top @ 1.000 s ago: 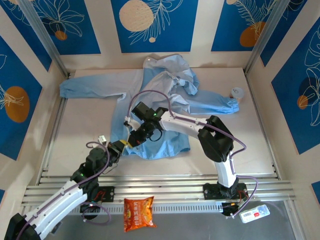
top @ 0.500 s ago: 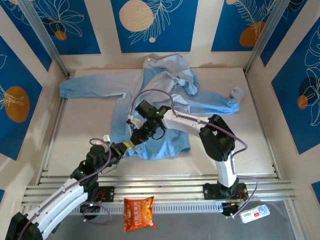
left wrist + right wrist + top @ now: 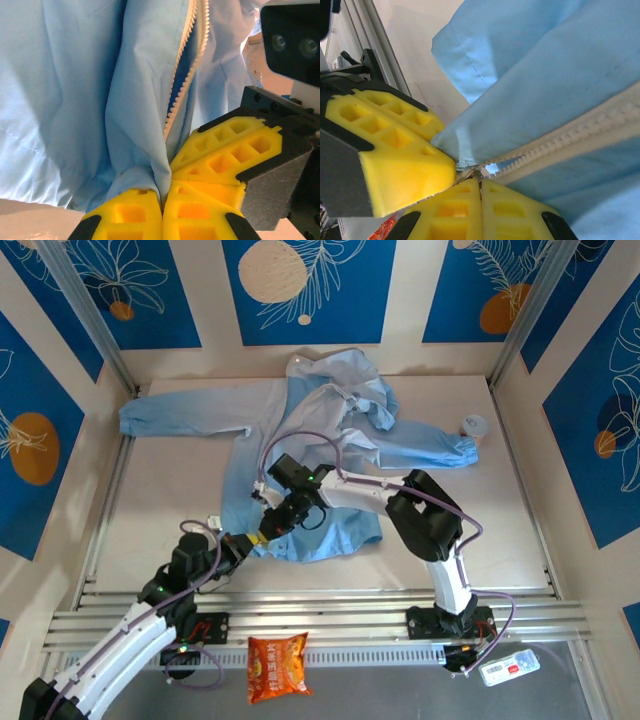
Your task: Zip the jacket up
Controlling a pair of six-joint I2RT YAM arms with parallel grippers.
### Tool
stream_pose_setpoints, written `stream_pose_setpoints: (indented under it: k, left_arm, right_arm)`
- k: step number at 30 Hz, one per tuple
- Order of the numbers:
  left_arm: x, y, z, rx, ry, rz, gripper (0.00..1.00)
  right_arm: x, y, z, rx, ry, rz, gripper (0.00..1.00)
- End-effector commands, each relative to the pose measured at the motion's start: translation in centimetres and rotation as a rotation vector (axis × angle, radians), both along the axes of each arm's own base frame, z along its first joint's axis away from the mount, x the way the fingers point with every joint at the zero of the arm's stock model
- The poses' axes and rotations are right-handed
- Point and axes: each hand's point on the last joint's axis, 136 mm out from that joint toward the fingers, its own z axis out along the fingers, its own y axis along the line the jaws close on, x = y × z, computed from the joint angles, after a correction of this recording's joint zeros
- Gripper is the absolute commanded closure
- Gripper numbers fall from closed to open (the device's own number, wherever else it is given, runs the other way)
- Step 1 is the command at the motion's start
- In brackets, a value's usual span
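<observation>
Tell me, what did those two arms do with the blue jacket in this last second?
The right gripper sank a little, close beside the left gripper at the jacket hem. Both stay clamped on fabric by the zipper end. Sleeves, cup and snack bag kept their places.

Pale blue cloth, yellow fingers.
The thin light-blue fabric jacket [image 3: 290, 405] fades to pale greyish-white, its toothed zipper strip [image 3: 186, 82] whitish-cream. My left gripper [image 3: 162, 195] and right gripper [image 3: 480, 182] have bright yellow, waffle-celled pads backed in black. The far wall panels [image 3: 340, 300] are deep blue with white leaf outlines and orange and cream discs. The crinkled snack bag [image 3: 277, 667] at the near edge is orange.
</observation>
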Motion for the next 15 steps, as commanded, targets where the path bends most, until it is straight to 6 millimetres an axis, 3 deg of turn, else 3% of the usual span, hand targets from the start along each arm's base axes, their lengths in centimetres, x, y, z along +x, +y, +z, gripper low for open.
stream_pose_setpoints:
  k: [1, 4, 7, 11, 15]
  left_arm:
    - [-0.6, 0.2, -1.5, 0.069, -0.016, -0.044, 1.00]
    - [0.0, 0.2, -0.9, 0.093, -0.079, -0.053, 1.00]
    - [-0.1, 0.3, -1.5, 0.127, -0.078, -0.066, 1.00]
    - [-0.2, 0.2, -2.2, 0.153, -0.067, -0.086, 1.00]
    - [0.3, 0.3, -1.9, 0.159, -0.092, -0.068, 1.00]
  right_arm:
    - [2.3, -1.7, 1.5, 0.015, -0.111, -0.107, 0.79]
    - [2.4, -2.6, 3.5, 0.069, -0.130, -0.160, 0.62]
    - [3.0, -3.7, 4.3, 0.072, -0.091, -0.228, 0.55]
    - [4.5, -5.0, 2.6, -0.029, 0.010, -0.309, 0.54]
    - [5.7, -4.5, 0.4, -0.053, 0.097, -0.339, 0.52]
